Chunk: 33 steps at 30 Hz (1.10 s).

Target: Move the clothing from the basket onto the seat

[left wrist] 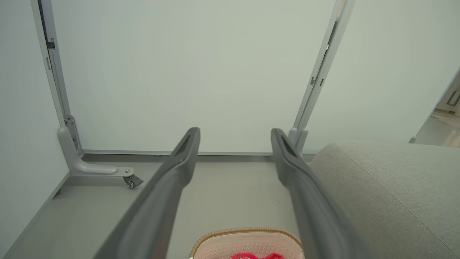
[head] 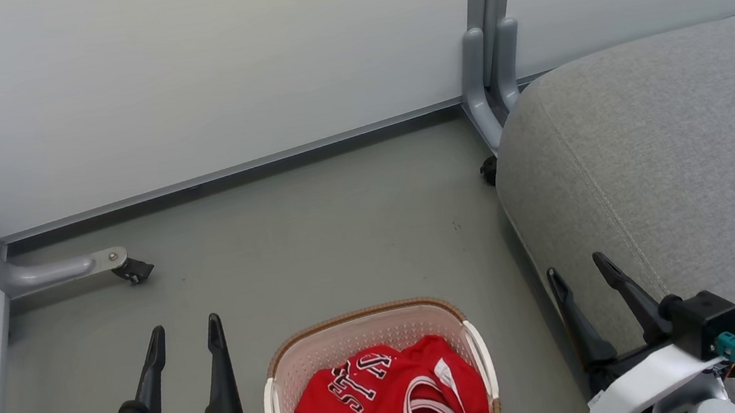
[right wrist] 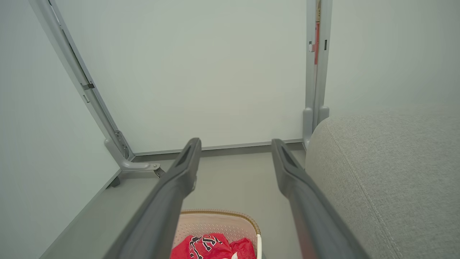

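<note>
The red clothing (head: 391, 396) lies bunched up in the basket (head: 367, 317), piled toward its near side, with the far end bare; the basket stands on the grey floor (head: 316, 241), out from the wall corner and just beside the side edge of the big grey seat (head: 669, 148); nothing is on the seat yet, so we think the job is only starting; our left gripper (head: 185, 323) hangs left of the basket and our right gripper (head: 575, 265) hangs right of it, at the seat's edge; both have their fingers spread wide and hold nothing; to do this step well, we should bring one gripper down over the middle of the pile, pinch a thick fold, and lift straight up past the brown rim so the light basket does not tip or come along; then we should drop the cloth well in from the seat's round edge; the shirt has black-and-white letters, and we can make out what look like S and T; the rest hides in folds.
</note>
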Tool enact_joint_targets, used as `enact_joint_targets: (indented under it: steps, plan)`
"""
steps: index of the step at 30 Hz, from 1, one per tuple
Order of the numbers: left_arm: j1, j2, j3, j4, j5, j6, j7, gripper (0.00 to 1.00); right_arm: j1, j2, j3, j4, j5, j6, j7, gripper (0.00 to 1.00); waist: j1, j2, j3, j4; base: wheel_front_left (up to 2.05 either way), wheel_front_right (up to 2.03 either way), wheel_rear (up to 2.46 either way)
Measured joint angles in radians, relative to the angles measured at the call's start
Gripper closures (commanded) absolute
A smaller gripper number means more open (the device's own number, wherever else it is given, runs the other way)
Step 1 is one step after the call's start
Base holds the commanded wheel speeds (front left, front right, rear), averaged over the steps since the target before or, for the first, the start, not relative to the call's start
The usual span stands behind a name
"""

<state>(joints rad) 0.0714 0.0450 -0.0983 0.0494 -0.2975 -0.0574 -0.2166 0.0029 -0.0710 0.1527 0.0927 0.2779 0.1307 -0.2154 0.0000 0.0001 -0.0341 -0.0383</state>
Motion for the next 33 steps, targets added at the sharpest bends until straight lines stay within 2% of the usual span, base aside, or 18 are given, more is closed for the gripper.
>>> enact_joint_targets:
  steps: [25, 33]
  plan:
    - [0.028, 0.002, -0.021, -0.015, 0.161, -0.001, -0.046, 0.00, 0.017, 0.000, 0.029, -0.012, -0.174, 0.000, -0.046, 0.00, 0.0000, 0.0000, -0.027, -0.009, 0.00, 0.00, 0.00]
    - [0.029, 0.002, -0.024, -0.016, 0.163, -0.001, -0.046, 0.00, 0.018, 0.001, 0.029, -0.015, -0.175, 0.000, -0.046, 0.00, 0.0000, 0.0000, -0.021, -0.009, 0.00, 0.00, 0.00]
